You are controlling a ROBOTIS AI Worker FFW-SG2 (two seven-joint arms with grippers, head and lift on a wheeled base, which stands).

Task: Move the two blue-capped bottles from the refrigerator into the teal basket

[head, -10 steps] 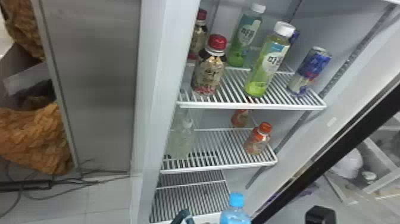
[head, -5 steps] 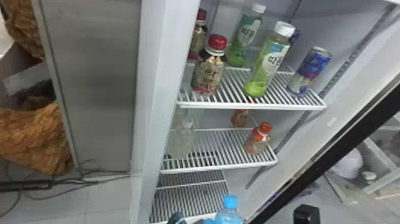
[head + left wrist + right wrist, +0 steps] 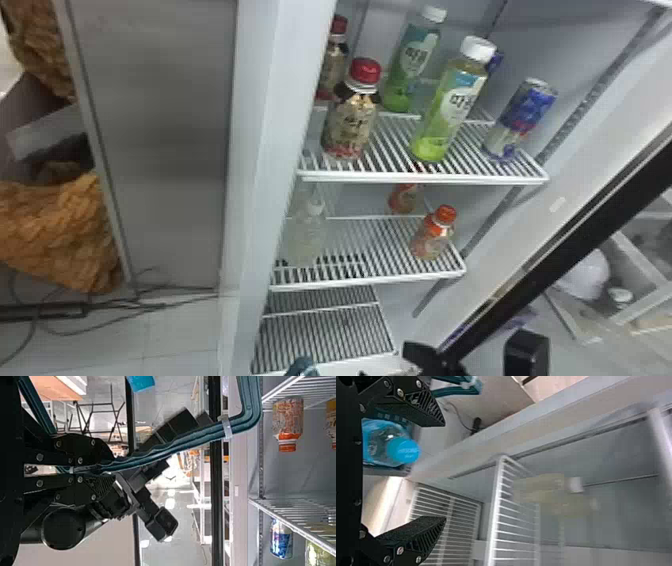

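At the head view's bottom edge shows my right gripper (image 3: 420,355), right of the teal basket's handle (image 3: 302,367). In the right wrist view my right gripper (image 3: 440,471) stands open, its two fingers wide apart. Beyond them a blue-capped bottle (image 3: 402,450) is inside the basket (image 3: 383,471), cap toward the camera; whether it touches anything is hidden. The left wrist view has my left gripper (image 3: 81,469) shut on the basket's teal handle (image 3: 190,437). A blue piece (image 3: 140,381) shows at that view's top edge.
Refrigerator shelves (image 3: 425,178) hold red-capped bottles (image 3: 350,120), white-capped green bottles (image 3: 450,110), a blue can (image 3: 522,120), orange bottles (image 3: 432,240) and clear bottles (image 3: 305,235). The black door edge (image 3: 560,245) runs along the right, the side wall (image 3: 270,150) on the left.
In the head view the blue-capped bottle moved left, then down past the bottom edge. The black arm part beside it shifted left overall, and my right gripper came into sight there.
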